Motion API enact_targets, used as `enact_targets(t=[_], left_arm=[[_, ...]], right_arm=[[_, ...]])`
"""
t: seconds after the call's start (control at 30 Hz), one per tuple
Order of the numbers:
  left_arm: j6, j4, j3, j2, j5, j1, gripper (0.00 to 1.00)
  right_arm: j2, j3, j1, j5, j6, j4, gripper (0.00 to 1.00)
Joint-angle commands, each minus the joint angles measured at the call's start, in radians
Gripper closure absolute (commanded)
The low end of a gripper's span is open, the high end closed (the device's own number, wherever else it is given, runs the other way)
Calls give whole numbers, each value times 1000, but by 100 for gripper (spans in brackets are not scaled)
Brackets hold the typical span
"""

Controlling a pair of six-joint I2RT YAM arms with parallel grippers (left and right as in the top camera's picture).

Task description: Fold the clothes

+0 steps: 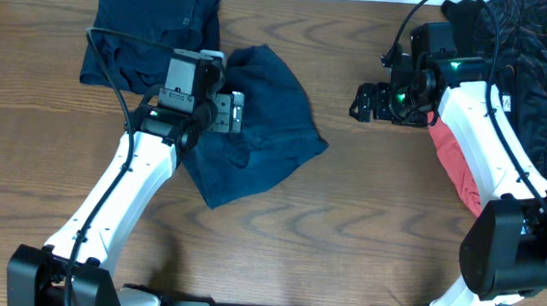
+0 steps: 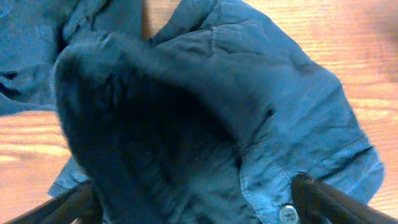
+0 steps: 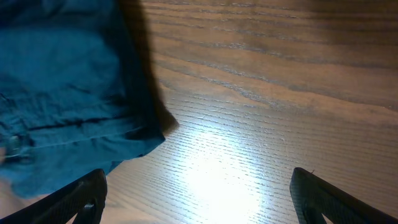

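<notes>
**Left gripper standing open over crumpled navy shorts**

The overhead view is taking in both garments at once. The folded shorts [image 1: 151, 34] are lying as a tidy rectangle in the upper left of the frame. The crumpled shorts [image 1: 270, 138] are sprawling just right of them, near the centre. The left arm is covering the spot between the two, so contact there cannot be told.

The left gripper [image 1: 226, 111] is hovering over the crumpled pair. Only its wrist view is showing the detail: the fingers [image 2: 329, 199] are spread wide, and dark, soft cloth is humping up between them without being pinched. A seam and a small metal stud [image 2: 287, 213] are showing at the lower right of that frame.

The right gripper [image 1: 362, 101] is hanging over bare wood right of centre, its fingers wide apart and holding nothing. Its wrist view is adding a bright glare on the grain and a navy hem at the frame's left.

The table [image 1: 365, 227] is showing brown wood grain. A heap of dark patterned fabric [image 1: 541, 56] and a red cloth [image 1: 452, 161] are lying at the right edge, partly under the right arm.
</notes>
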Motion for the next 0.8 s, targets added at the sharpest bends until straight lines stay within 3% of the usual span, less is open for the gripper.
enact_targets(t=[0.0,0.17,0.4,0.77], left_arm=[[5,-12,20,-1,42,2,2],[-56,-60,20,-6,55,29,2],[-146,-152,20,23,55,179,2],[-149,-68,20,239,125,232,2]], right_arm=[[12,-5,-8,-4,10,2,8],[12,-5,-8,-4,8,1,8],[12,-5,-8,-4,-2,2,8],[12,-5,-8,-3,-2,0,8]])
